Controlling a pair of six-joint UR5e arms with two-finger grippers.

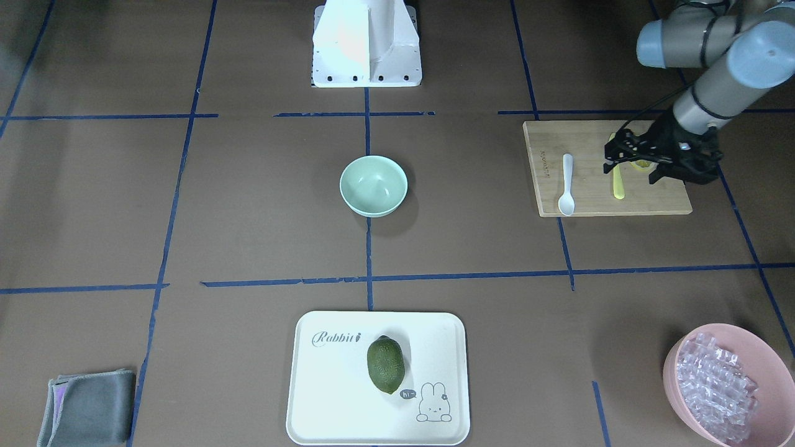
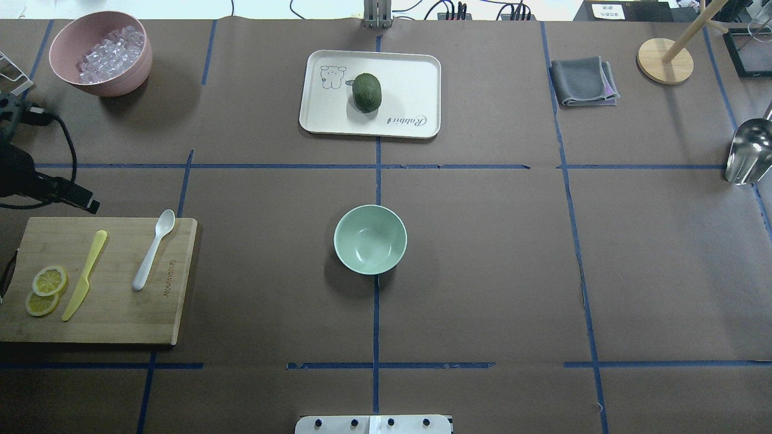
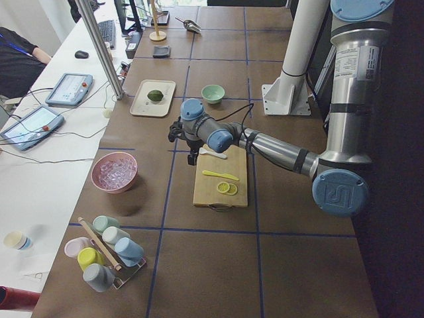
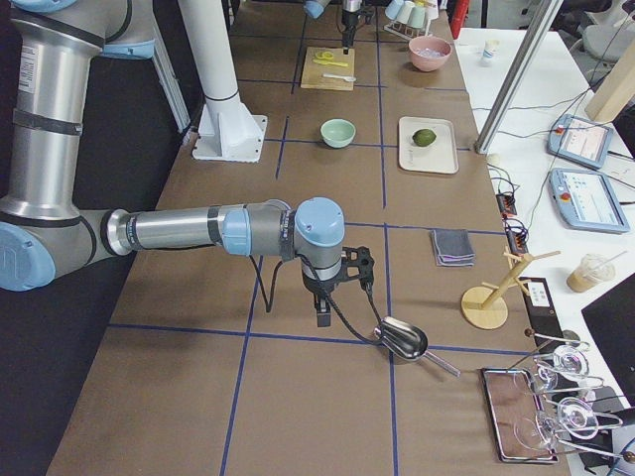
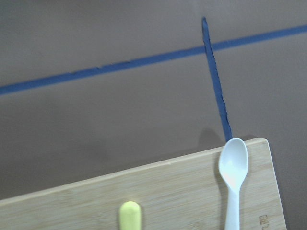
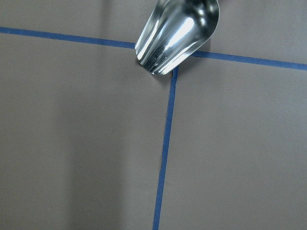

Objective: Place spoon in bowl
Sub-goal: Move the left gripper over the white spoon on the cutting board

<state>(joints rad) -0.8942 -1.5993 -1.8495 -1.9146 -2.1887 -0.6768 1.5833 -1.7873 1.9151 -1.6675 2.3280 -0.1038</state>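
The white spoon (image 1: 566, 183) lies on a wooden cutting board (image 1: 590, 208), scoop toward the table's far edge; it also shows in the overhead view (image 2: 154, 248) and the left wrist view (image 5: 233, 167). The mint-green bowl (image 1: 373, 185) stands empty at the table's middle (image 2: 370, 239). My left gripper (image 1: 612, 158) hovers over the board beside the yellow knife, a hand's width from the spoon, and looks open and empty. My right gripper (image 4: 322, 312) shows only in the exterior right view, far from both things; it is open.
A yellow knife (image 2: 84, 276) and lemon slices (image 2: 48, 280) share the board. A pink bowl (image 2: 99, 84) of clear pieces, a white tray (image 2: 416, 72) with an avocado (image 2: 367, 92), a grey cloth (image 2: 582, 81) and a metal scoop (image 6: 177, 33) sit around the table.
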